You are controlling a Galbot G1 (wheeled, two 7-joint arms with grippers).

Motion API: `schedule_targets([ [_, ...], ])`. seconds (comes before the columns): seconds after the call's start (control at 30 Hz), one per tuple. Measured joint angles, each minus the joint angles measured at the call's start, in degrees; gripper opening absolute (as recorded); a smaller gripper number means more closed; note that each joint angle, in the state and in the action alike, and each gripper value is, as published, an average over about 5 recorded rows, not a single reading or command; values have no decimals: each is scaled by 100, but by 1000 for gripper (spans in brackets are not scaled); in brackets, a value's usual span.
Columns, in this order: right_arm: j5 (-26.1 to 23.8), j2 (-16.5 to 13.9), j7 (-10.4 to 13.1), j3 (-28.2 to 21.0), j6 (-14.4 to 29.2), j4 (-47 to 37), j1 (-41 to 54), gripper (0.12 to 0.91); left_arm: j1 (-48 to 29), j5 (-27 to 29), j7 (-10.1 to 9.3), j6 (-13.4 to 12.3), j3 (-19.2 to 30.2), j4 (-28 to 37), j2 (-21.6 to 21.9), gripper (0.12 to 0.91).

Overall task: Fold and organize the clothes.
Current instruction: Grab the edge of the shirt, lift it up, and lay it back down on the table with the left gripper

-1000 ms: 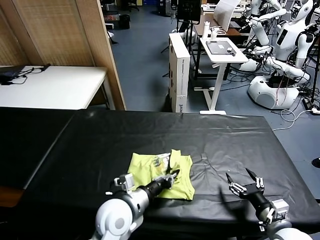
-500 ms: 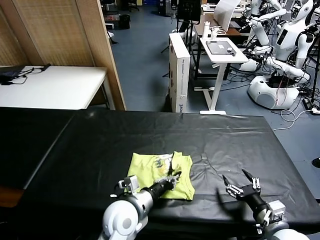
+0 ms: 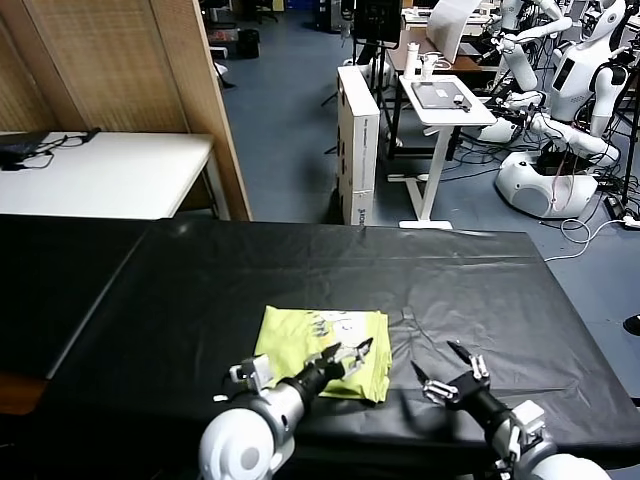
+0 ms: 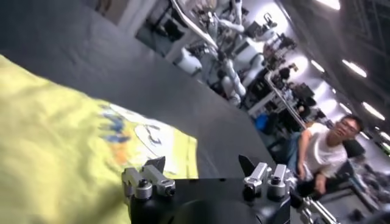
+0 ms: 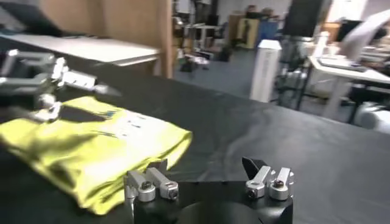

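The lime yellow-green T-shirt lies folded into a flat packet on the black table near its front edge, a pale print facing up. It also shows in the left wrist view and the right wrist view. My left gripper is open and empty, just above the shirt's front right part. My right gripper is open and empty over bare table, a short way right of the shirt. The left gripper also shows in the right wrist view.
The black table cover is wrinkled right of the shirt. A white table stands at the back left beside a wooden panel. A white box, a small desk and other robots stand on the floor behind.
The raised flap of the shirt has dropped flat, and the shirt now lies as a neat packet. My left gripper has opened and let go of it. My right gripper has moved left, toward the shirt.
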Motion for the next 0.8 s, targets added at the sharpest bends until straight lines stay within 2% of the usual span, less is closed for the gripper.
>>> schedule_targets([
  [0.17,-528,-237,-448,-466,281,-106,269,907,-3,30,-5,-25,-269,-44,173,907],
  [0.27,-855,-392,-636,-699,443,-142,343,907,38,53,-3,-32,-422,-47,249,907],
  [0.37,-1068,-544,-739,-852,532,-141,377,907,85,78,13,-36,-533,-50,284,907],
  [0.57,-1422,-736,-774,-997,679,-200,482,900,87,118,44,-44,-629,-52,300,907],
  [0.67,-1544,-774,-785,-1029,725,-235,504,810,80,125,49,-48,-643,-40,292,907],
  [0.8,-1631,-806,-797,-1047,754,-267,467,560,101,168,84,-55,-641,-30,287,907],
])
